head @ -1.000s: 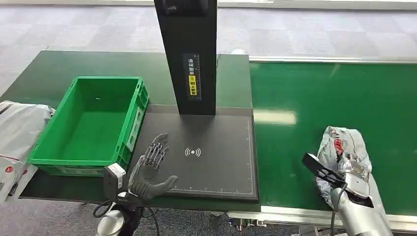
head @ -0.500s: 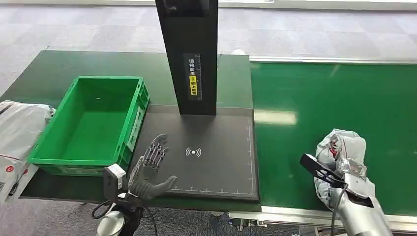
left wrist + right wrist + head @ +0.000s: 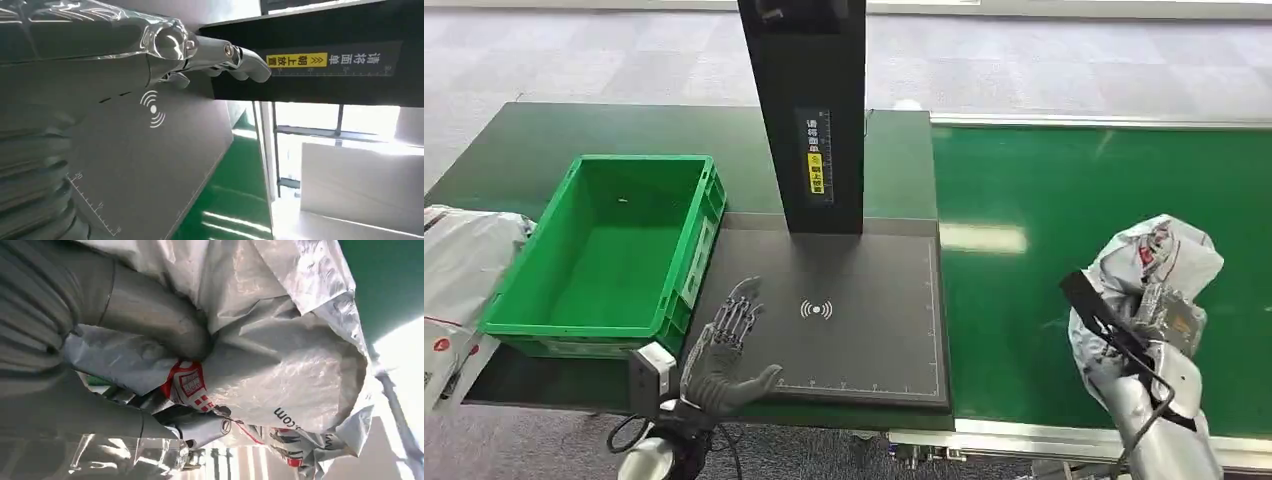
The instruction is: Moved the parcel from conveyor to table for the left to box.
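The right hand [image 3: 1159,315] grips the parcel [image 3: 1159,270], a crumpled grey plastic bag with red and black print, its fingers wrapped into the folds. In the right wrist view the thumb [image 3: 155,315] presses deep into the bag [image 3: 280,355] and the darker fingers clamp it from the other side. The parcel is above the green conveyor [image 3: 1044,190], near its front edge at the right; whether it touches the belt I cannot tell.

The left hand [image 3: 724,345] holds nothing, fingers stretched out and apart, flat over the front left corner of the dark scale plate [image 3: 874,290], thumb pointing toward the plate's front edge. The left wrist view shows its fingers [image 3: 240,57] extended toward the black post [image 3: 809,110] that stands at the plate's rear edge.

A green bin [image 3: 519,285] sits on the table [image 3: 514,140] just left of the plate, touching its left edge. Grey bags [image 3: 459,270] lie on the table's left end.
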{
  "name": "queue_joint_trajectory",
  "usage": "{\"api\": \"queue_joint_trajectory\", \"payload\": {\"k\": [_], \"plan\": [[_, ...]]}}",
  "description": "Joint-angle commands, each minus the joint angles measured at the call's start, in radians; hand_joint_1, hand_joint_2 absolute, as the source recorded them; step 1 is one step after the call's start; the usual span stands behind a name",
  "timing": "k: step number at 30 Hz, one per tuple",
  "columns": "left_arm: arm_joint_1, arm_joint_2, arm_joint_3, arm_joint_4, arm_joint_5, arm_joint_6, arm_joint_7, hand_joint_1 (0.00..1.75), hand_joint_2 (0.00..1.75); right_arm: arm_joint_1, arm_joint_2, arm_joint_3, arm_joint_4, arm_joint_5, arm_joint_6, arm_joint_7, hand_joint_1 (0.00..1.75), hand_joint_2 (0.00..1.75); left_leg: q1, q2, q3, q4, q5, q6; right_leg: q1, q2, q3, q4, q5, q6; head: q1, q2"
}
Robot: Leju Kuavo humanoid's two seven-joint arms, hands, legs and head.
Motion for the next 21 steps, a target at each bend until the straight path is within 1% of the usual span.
{"api": "queue_joint_trajectory", "payload": {"k": [1, 2, 3, 5, 6, 7, 8, 9, 10, 11, 12, 13, 14, 15, 16, 17, 19, 20, 21], "plan": [[-0.022, 0.009, -0.003, 0.031, -0.019, 0.024, -0.04, 0.0, 1.75, 0.002, 0.08, 0.091, -0.292, -0.045, -0.069, -0.276, 1.75, 1.75, 0.0, 0.004, 0.002, -0.001, -0.001, -0.001, 0.0, 0.004, 0.0, 0.0, 0.001, -0.001, 0.0, 0.0], [-0.03, 0.01, -0.004, 0.04, -0.021, 0.032, -0.049, 0.0, 1.75, 0.004, 0.087, 0.132, -0.315, -0.05, -0.077, -0.307, 1.75, 1.75, 0.0, 0.005, 0.003, -0.002, -0.001, -0.001, 0.0, 0.005, 0.001, -0.001, 0.001, -0.001, 0.0, 0.0], [-0.043, 0.007, -0.001, 0.051, -0.017, 0.044, -0.064, 0.0, 1.75, 0.002, 0.089, 0.2, -0.332, -0.02, -0.089, -0.351, 1.75, 1.75, 0.0, 0.005, 0.003, -0.002, -0.001, -0.001, 0.0, 0.005, 0.001, -0.001, 0.001, -0.001, 0.0, 0.0], [-0.064, 0.01, -0.005, 0.069, -0.015, 0.063, -0.081, 0.0, 1.75, -0.006, 0.085, 0.301, -0.355, 0.016, -0.096, -0.401, 1.75, 1.75, 0.001, 0.006, 0.003, -0.002, -0.001, -0.001, 0.001, 0.006, 0.0, 0.0, 0.001, -0.001, 0.0, 0.0], [-0.078, 0.01, -0.005, 0.079, -0.008, 0.079, -0.091, 0.0, 1.75, -0.024, 0.077, 0.374, -0.355, 0.03, -0.065, -0.422, 1.75, 1.75, 0.001, 0.006, 0.004, -0.003, -0.001, -0.001, 0.001, 0.006, 0.001, -0.002, 0.001, -0.001, 0.0, 0.0], [-0.09, 0.015, -0.011, 0.091, -0.004, 0.086, -0.093, 0.0, 1.75, -0.036, 0.084, 0.407, -0.352, 0.035, -0.06, -0.402, 1.75, 1.75, 0.001, 0.006, 0.003, -0.002, 0.0, -0.001, 0.001, 0.006, 0.0, -0.001, 0.001, -0.001, 0.0, 0.0], [-0.095, 0.014, -0.009, 0.094, 0.004, 0.091, -0.096, 0.0, 1.75, -0.049, 0.078, 0.441, -0.348, 0.041, -0.052, -0.412, 1.75, 1.75, 0.001, 0.008, 0.004, -0.003, 0.0, -0.001, 0.001, 0.008, 0.0, -0.001, 0.002, -0.001, 0.0, 0.0], [-0.103, 0.015, -0.009, 0.103, 0.019, 0.097, -0.1, 0.0, 1.75, -0.074, 0.074, 0.499, -0.33, 0.037, -0.031, -0.428, 1.75, 1.75, 0.001, 0.006, 0.002, -0.002, 0.0, -0.001, 0.001, 0.006, 0.0, 0.0, 0.001, -0.001, 0.0, 0.0], [-0.105, 0.013, -0.003, 0.107, 0.042, 0.107, -0.106, 0.0, 1.75, -0.108, 0.058, 0.571, -0.31, 0.016, 0.032, -0.459, 1.75, 1.75, 0.001, 0.007, 0.003, -0.003, 0.0, -0.001, 0.001, 0.007, 0.0, -0.001, 0.002, -0.001, 0.0, 0.0], [-0.106, 0.016, -0.006, 0.108, 0.046, 0.109, -0.108, 0.0, 1.75, -0.118, 0.06, 0.588, -0.298, 0.007, 0.03, -0.447, 1.75, 1.75, 0.001, 0.007, 0.002, -0.001, 0.0, -0.001, 0.001, 0.006, -0.001, 0.0, 0.001, -0.001, 0.0, 0.0], [-0.104, 0.012, 0.002, 0.113, 0.078, 0.119, -0.115, 0.0, 1.75, -0.154, 0.08, 0.631, -0.245, -0.226, 0.257, -0.498, 1.75, 1.75, 0.001, 0.01, 0.004, -0.002, 0.0, -0.001, 0.001, 0.009, 0.0, 0.0, 0.002, -0.001, 0.0, 0.0], [-0.102, 0.016, -0.001, 0.113, 0.082, 0.12, -0.116, 0.0, 1.75, -0.174, 0.084, 0.647, -0.226, -0.238, 0.262, -0.493, 1.75, 1.75, 0.001, 0.008, 0.003, -0.002, 0.0, -0.001, 0.001, 0.008, 0.0, 0.0, 0.001, -0.001, 0.0, 0.0], [-0.099, 0.015, 0.004, 0.114, 0.123, 0.099, -0.12, 0.0, 1.75, -0.228, 0.087, 0.711, -0.164, -0.249, 0.32, -0.514, 1.75, 1.75, 0.001, 0.01, 0.004, -0.003, 0.0, -0.001, 0.001, 0.009, 0.001, -0.002, 0.002, -0.001, 0.0, 0.0], [-0.098, 0.017, 0.0, 0.114, 0.125, 0.099, -0.121, 0.0, 1.75, -0.252, 0.097, 0.727, -0.134, -0.265, 0.317, -0.511, 1.75, 1.75, 0.001, 0.009, 0.003, -0.002, 0.0, 0.0, 0.001, 0.009, 0.0, 0.0, 0.002, -0.001, 0.0, 0.0], [-0.096, 0.016, 0.002, 0.108, 0.129, 0.102, -0.123, 0.0, 1.75, -0.317, 0.112, 0.785, -0.056, -0.266, 0.348, -0.51, 1.75, 1.75, 0.001, 0.009, 0.004, -0.002, 0.0, 0.0, 0.0, 0.008, 0.0, 0.0, 0.001, 0.0, 0.0, 0.0], [-0.097, 0.016, 0.001, 0.105, 0.128, 0.101, -0.124, 0.0, 1.75, -0.349, 0.125, 0.806, -0.013, -0.276, 0.4, -0.502, 1.75, 1.75, 0.001, 0.009, 0.004, -0.003, 0.0, 0.0, 0.001, 0.008, 0.001, -0.001, 0.002, -0.001, 0.0, 0.0], [-0.103, 0.011, 0.006, 0.097, 0.131, 0.104, -0.12, 0.0, 1.75, -0.433, 0.161, 0.879, 0.129, -0.28, 0.475, -0.472, 1.75, 1.75, 0.001, 0.01, 0.003, -0.002, 0.0, -0.001, 0.001, 0.01, 0.0, 0.0, 0.002, -0.001, 0.0, 0.0], [-0.106, 0.011, 0.008, 0.096, 0.132, 0.104, -0.117, 0.0, 1.75, -0.452, 0.168, 0.902, 0.165, -0.271, 0.497, -0.469, 1.75, 1.75, 0.0, 0.008, 0.003, -0.002, 0.0, 0.0, 0.0, 0.008, 0.0, 0.0, 0.002, -0.001, -0.001, 0.0], [-0.11, 0.01, 0.011, 0.095, 0.135, 0.104, -0.11, 0.0, 1.75, -0.486, 0.189, 0.942, 0.245, -0.259, 0.492, -0.493, 1.75, 1.75, 0.001, 0.007, 0.002, -0.001, 0.001, 0.0, 0.001, 0.007, 0.0, 0.0, 0.002, -0.001, 0.0, 0.0]]}}
